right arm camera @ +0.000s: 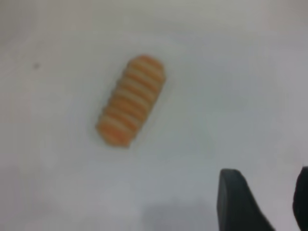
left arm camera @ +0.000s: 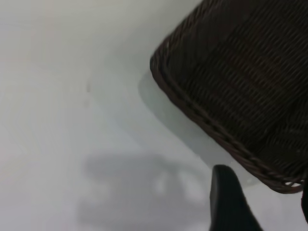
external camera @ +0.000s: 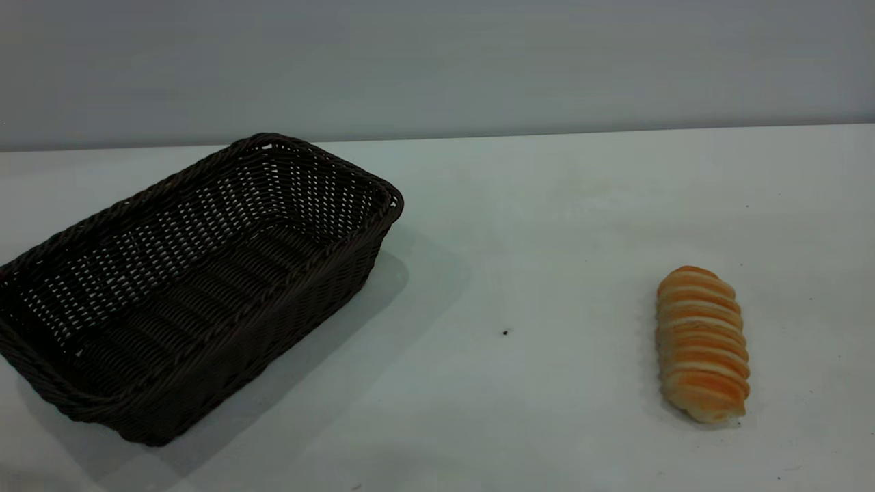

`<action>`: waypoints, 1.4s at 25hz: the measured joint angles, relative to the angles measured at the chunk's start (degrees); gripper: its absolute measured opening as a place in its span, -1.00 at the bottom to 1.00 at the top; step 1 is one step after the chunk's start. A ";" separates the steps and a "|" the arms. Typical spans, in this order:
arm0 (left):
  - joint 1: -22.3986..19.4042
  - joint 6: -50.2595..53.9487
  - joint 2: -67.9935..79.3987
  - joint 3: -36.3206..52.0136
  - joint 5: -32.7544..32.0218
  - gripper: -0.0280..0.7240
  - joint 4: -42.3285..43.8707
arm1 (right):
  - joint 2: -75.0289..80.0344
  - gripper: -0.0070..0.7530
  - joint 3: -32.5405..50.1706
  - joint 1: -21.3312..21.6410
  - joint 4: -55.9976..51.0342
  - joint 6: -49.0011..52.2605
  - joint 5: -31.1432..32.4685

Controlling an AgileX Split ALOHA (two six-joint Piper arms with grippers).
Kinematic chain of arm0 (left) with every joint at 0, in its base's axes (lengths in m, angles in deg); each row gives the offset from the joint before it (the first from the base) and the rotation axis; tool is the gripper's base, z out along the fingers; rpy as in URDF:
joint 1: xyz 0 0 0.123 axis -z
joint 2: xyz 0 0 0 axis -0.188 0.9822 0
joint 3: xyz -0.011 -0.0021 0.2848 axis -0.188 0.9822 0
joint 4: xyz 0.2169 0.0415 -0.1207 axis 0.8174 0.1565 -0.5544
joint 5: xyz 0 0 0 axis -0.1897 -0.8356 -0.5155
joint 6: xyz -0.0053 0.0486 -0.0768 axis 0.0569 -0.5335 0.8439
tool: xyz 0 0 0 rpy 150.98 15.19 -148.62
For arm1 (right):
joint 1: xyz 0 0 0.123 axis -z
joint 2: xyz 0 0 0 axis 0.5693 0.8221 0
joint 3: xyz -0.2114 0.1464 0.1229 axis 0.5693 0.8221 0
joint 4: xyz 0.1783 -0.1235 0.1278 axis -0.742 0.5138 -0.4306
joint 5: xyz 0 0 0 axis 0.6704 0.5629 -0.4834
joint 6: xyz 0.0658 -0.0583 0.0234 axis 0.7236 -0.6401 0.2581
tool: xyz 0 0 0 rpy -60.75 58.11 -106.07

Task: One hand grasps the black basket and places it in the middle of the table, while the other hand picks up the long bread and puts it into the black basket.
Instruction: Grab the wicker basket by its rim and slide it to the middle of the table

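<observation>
The black basket (external camera: 184, 287) sits at the table's (external camera: 519, 225) left, its long axis running from 8 o'clock to 2 o'clock, and it holds nothing. The long bread (external camera: 702, 344) lies well apart at the right, pointing near 12 to 6 o'clock. The left gripper (left arm camera: 262, 202) hangs well above the basket's rim and the right gripper (right arm camera: 262, 202) hangs high above the table, both parted and holding nothing.

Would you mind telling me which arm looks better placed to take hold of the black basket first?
Probably the left. Its gripper hovers well above the black basket's braided rim, fingers apart, and the basket sits on the left of the table. The right gripper overlooks the long bread.
</observation>
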 joint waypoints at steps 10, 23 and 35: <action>0.00 9.05 21.17 -0.04 6.42 0.22 -0.02 | 2.63 -0.05 0.00 0.00 -4.51 -1.85 -1.01; 0.00 19.46 35.62 -7.52 8.53 0.22 -0.06 | 2.63 -0.04 0.00 0.00 -6.00 -1.91 -1.13; 0.00 19.83 46.99 -15.39 5.05 0.22 -4.38 | 2.63 -0.04 0.00 0.00 -6.13 -2.09 -1.13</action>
